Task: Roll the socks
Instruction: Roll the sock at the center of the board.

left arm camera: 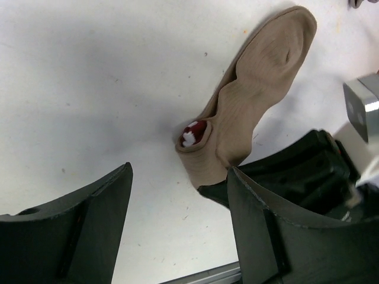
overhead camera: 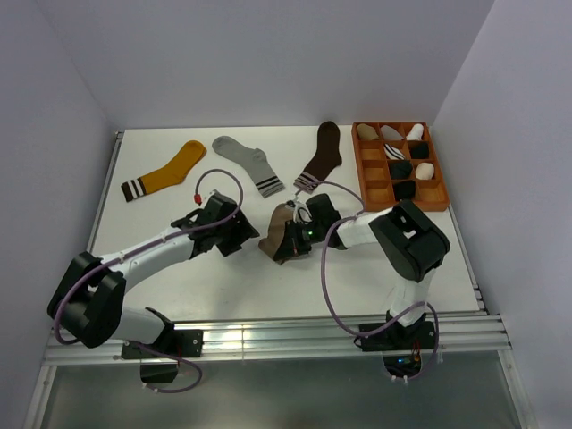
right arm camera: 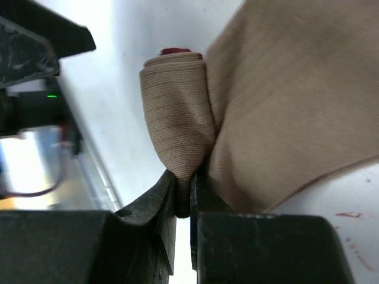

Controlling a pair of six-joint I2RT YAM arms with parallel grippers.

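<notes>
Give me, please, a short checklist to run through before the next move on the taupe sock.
1. Right end effector pinching the taupe sock at the rolled end: ok.
2. Left end effector open, with nothing held: ok.
3. Maroon-and-white cuff tucked inside the roll: ok.
4. Roll complete: not ok. The toe end lies flat on the table, unrolled.
5. How much fabric sits between the right fingers: cannot tell.
</notes>
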